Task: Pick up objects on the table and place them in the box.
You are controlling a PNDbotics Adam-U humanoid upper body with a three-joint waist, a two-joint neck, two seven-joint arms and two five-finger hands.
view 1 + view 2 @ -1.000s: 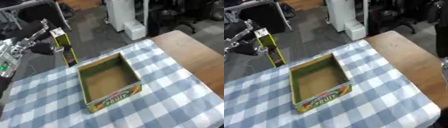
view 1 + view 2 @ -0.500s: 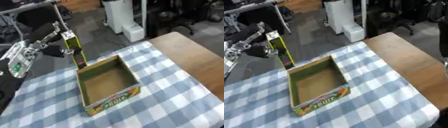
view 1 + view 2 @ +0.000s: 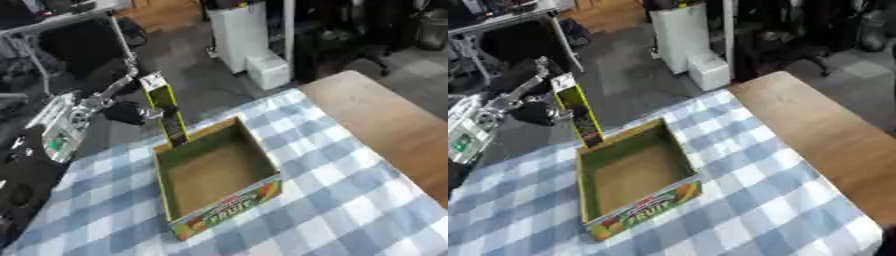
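Currently | left hand (image 3: 118,107) gripping carton (image 3: 164,107) over box's (image 3: 219,175) far-left corner | checked cloth (image 3: 350,200) underlying | right hand unseen.

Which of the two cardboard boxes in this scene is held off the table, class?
The tall, narrow yellow-green carton, gripped upright by the robot's left hand over the far-left corner of the wide open fruit box, which rests on the checked tablecloth.

office or lab: office chairs (image 3: 83,47), white cabinet (image 3: 236,32)
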